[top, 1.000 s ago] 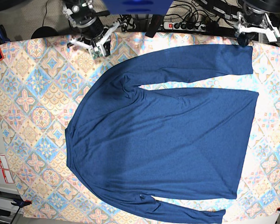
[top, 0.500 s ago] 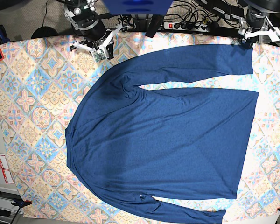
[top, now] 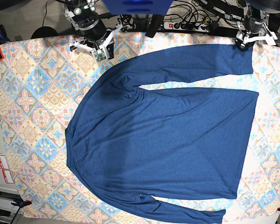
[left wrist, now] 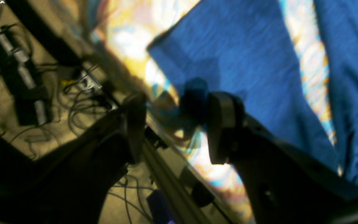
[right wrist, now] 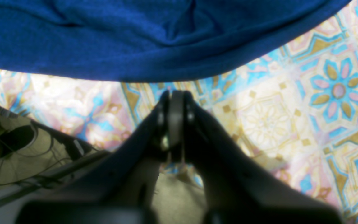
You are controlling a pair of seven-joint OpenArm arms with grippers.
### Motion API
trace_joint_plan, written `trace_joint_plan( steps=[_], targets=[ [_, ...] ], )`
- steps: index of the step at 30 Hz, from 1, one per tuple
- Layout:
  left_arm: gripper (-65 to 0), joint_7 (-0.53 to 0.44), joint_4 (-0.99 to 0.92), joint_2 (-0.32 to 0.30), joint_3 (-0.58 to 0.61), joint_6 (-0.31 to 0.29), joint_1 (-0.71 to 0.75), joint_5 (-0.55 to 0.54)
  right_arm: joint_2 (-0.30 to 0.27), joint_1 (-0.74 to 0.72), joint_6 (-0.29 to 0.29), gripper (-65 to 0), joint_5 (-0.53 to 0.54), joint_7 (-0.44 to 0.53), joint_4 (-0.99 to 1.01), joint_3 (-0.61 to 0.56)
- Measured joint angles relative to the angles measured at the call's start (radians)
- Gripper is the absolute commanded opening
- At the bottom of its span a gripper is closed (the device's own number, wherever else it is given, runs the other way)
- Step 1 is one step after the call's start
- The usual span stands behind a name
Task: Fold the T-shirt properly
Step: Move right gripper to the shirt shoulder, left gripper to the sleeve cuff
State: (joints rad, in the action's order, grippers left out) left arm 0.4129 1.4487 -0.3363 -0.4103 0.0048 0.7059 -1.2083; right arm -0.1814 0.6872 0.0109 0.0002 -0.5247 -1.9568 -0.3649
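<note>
T-shirt [top: 168,140] lies spread flat across the patterned tablecloth [top: 32,116], filling the middle of the base view and running out toward three o'clock; its collar end sits toward nine o'clock, the hem edge toward three; one long sleeve stretches along the top from about eleven o'clock to the one o'clock corner, the other runs along the bottom edge toward five o'clock; up at one o'clock the left gripper [top: 250,38] hovers right by the cuff end of that upper sleeve, its jaws about half open; in the left wrist view the left gripper [left wrist: 174,124] shows both fingers [left wrist: 224,124] parted with the tablecloth's edge between them and the blue sleeve just beyond, and it looks to have nothing in its hold, though the blur there makes that hard to swear to; over at eleven o'clock the right gripper [top: 99,49] hangs over bare tablecloth just beside the shoulder of the shirt; in the right wrist view the right gripper [right wrist: 175,105] has its jaws pressed tight together with nothing between them, the navy fabric lying across twelve o'clock, near but apart from the tips; a power strip [top: 186,25] and cables sit beyond the table's far edge at twelve o'clock.
</note>
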Motion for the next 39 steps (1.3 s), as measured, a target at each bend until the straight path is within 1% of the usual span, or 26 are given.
trace_joint_plan(
  steps=[4,6,8,10,12,13,16,20,24,31,35,39],
  targets=[
    [-35.1,-0.002,-0.002,-0.004,-0.004,0.002,0.001,0.000,-0.001,0.000,0.000,-64.8,0.000,0.000,0.000,0.000],
    [-35.1,-0.001,0.014,-0.002,-0.004,0.008,0.010,0.000,-0.001,0.000,0.000,-64.8,0.000,0.000,0.000,0.000],
    [-35.1,0.001,0.043,-0.002,-0.004,0.001,0.035,-0.001,-0.001,0.000,0.000,-64.8,0.000,0.000,0.000,0.000],
    [-35.1,0.030,0.076,-0.002,-0.004,-0.002,0.060,-0.002,-0.001,-0.001,0.000,-64.8,0.000,0.000,0.001,0.000],
    [-35.1,0.041,0.105,0.001,-0.004,0.004,0.085,-0.001,-0.001,0.000,0.000,-64.8,0.000,0.000,0.001,0.000],
    [-35.1,0.040,0.113,0.007,-0.007,-0.002,0.089,-0.001,-0.001,0.000,0.000,-64.8,0.000,0.000,0.001,0.000],
    [-35.1,0.050,0.116,0.029,-0.043,0.003,0.083,-0.001,-0.001,0.000,0.000,-64.8,0.000,0.000,0.001,0.000],
    [-35.1,0.042,0.116,0.019,-0.080,0.003,0.065,0.000,-0.002,0.000,0.000,-64.8,0.000,0.000,0.001,0.000],
    [-35.1,0.044,0.115,0.018,-0.076,-0.002,0.027,0.002,0.000,-0.003,0.003,-64.8,0.000,0.000,0.001,0.000],
    [-35.1,0.047,0.113,0.020,-0.075,0.005,0.008,0.008,0.000,-0.002,0.000,-64.8,0.000,0.000,0.002,0.001],
    [-35.1,0.047,0.113,0.020,-0.073,-0.002,0.006,0.007,0.000,-0.003,0.000,-64.8,0.000,0.000,0.002,0.001],
    [-35.1,0.047,0.041,0.021,-0.073,-0.002,-0.006,0.005,0.000,-0.003,0.000,-64.8,0.000,0.000,0.002,0.001]
  ],
)
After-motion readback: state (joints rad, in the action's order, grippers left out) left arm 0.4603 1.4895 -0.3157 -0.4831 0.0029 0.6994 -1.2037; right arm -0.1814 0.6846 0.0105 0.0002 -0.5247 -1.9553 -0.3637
